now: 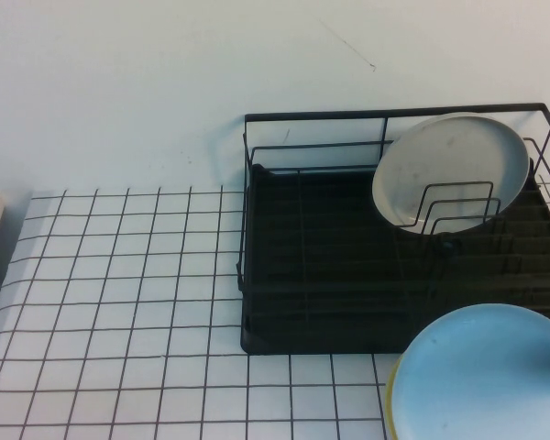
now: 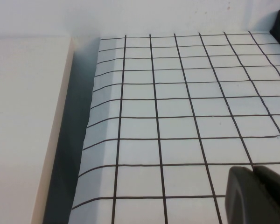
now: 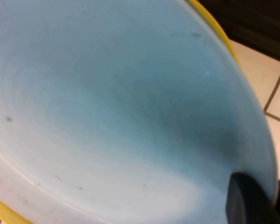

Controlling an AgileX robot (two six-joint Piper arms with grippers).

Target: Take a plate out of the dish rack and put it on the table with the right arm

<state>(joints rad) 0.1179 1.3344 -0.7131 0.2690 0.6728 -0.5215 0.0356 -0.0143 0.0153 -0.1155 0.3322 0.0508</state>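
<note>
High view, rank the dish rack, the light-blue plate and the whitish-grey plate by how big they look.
1. dish rack
2 and 3, unranked: light-blue plate and whitish-grey plate look similar; the blue one is cut off by the frame and nearer the camera.

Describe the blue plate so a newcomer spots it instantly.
Start at the large black wire dish rack on the white grid-lined table. In front of its right corner is the round, matte light-blue plate, the right hand shut on its rim. It is held above a yellow plate; the whitish-grey plate leans in the rack.
</note>
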